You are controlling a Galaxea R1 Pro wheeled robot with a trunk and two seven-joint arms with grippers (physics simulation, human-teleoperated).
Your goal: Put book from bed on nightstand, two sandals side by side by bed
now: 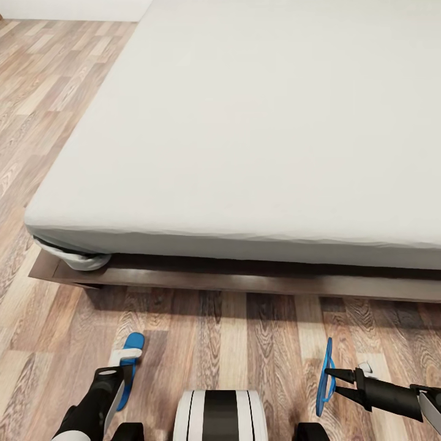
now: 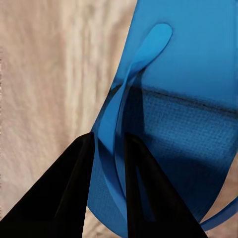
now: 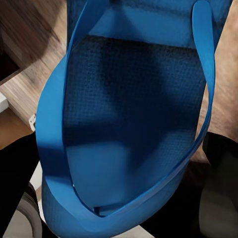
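Observation:
The bed [image 1: 245,278] spans the head view, its pale mattress [image 1: 245,122] bare where I see it; the book and both nightstands are out of view. In front of the bed's wooden frame, my left gripper [image 1: 125,367] is shut on one blue sandal [image 1: 133,342] low over the floor. The left wrist view has the black fingers [image 2: 64,198] pinching that sandal's strap [image 2: 111,129]. My right gripper [image 1: 331,378] is shut on the other blue sandal [image 1: 323,380], which hangs on edge. Its sole [image 3: 129,124] fills the right wrist view between dark fingers [image 3: 15,178].
Brown wood-plank floor [image 1: 214,337] runs between the bed frame and my base [image 1: 220,416], and along the bed's left side [image 1: 43,122]. A bunched bit of sheet [image 1: 82,260] hangs at the bed's near-left corner. The two held sandals are about a base-width apart.

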